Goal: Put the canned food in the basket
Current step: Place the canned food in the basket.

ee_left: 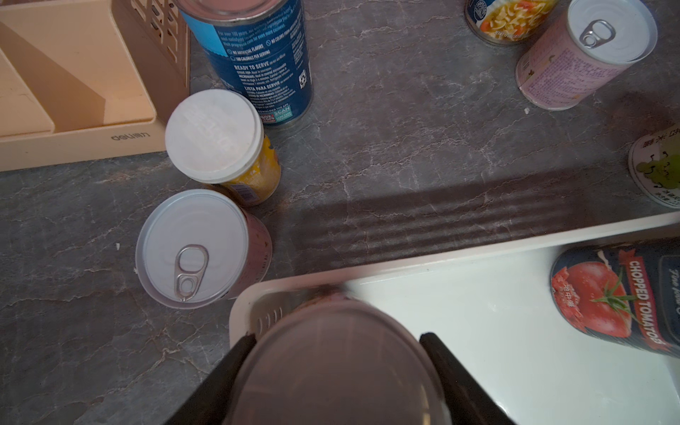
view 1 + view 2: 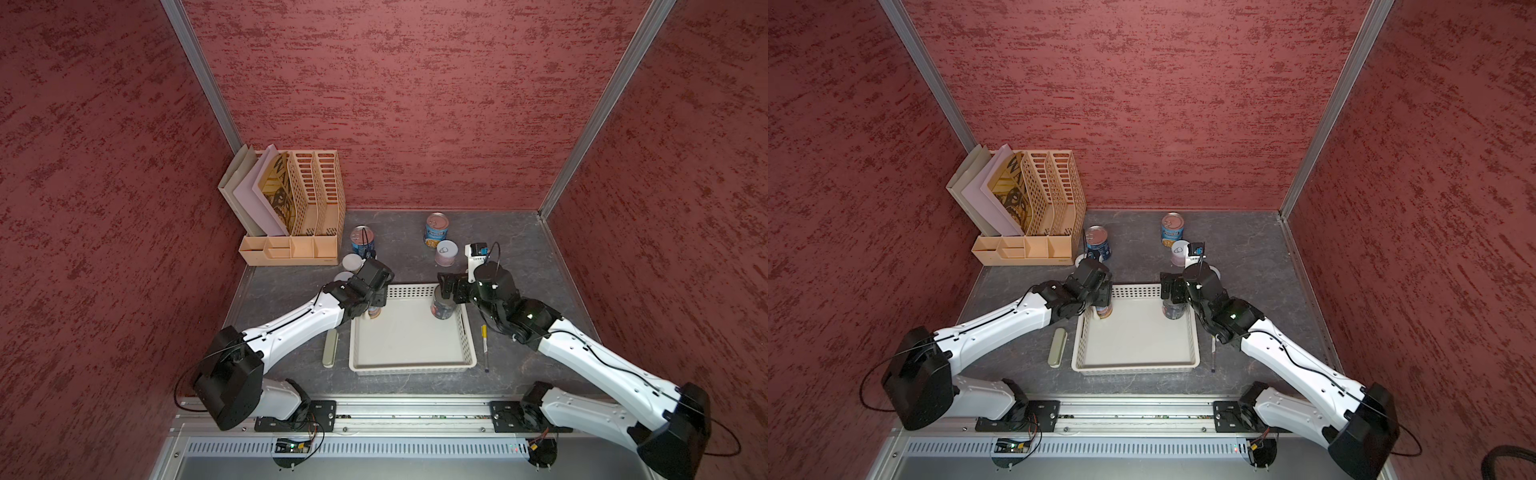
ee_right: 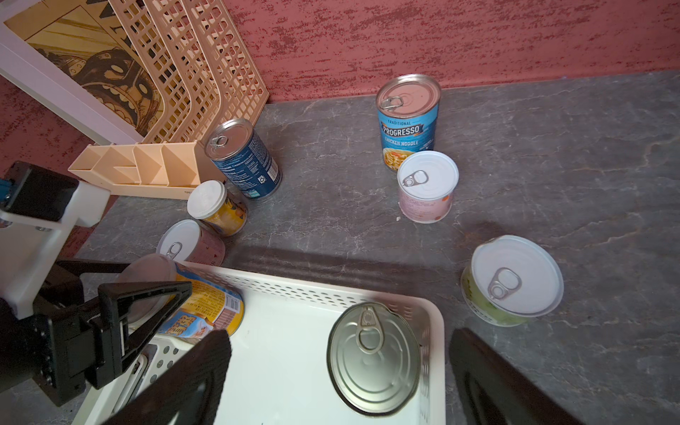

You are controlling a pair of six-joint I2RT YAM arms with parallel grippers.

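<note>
Left gripper [image 1: 336, 349]: pinching the held can [image 3: 208, 300], one black finger on each side of its clear-lidded top.
Held can: yellow and blue label, inside the basket [image 2: 411, 366] at its far left corner (whether its base touches the floor I cannot tell).
Right gripper [image 3: 340, 340]: jaws spread wide on either side of the tomato can [image 3: 373, 368], a gap showing on both sides, gripping nothing.
Tomato can: dark label, metal pull-tab top, upright on the basket floor in the far right corner.
Basket: white, perforated walls, near the front middle of the grey table [image 2: 399, 249].
Cans beyond the basket's far left corner: a pink can [image 3: 187, 243] just outside the rim, a white-capped yellow can [image 3: 213, 204] beside it, then a dark blue can [image 3: 246, 165] by the file holder [image 2: 299, 208].
Cans toward the back wall: a Progresso soup can [image 3: 408, 121] with a pale pink can [image 3: 427, 187] just in front of it.
Green can [image 3: 511, 283]: on the table near the basket's far right corner.
Beside the basket: an olive case [image 2: 330, 347] on its left, a pen [image 2: 484, 345] on its right.
</note>
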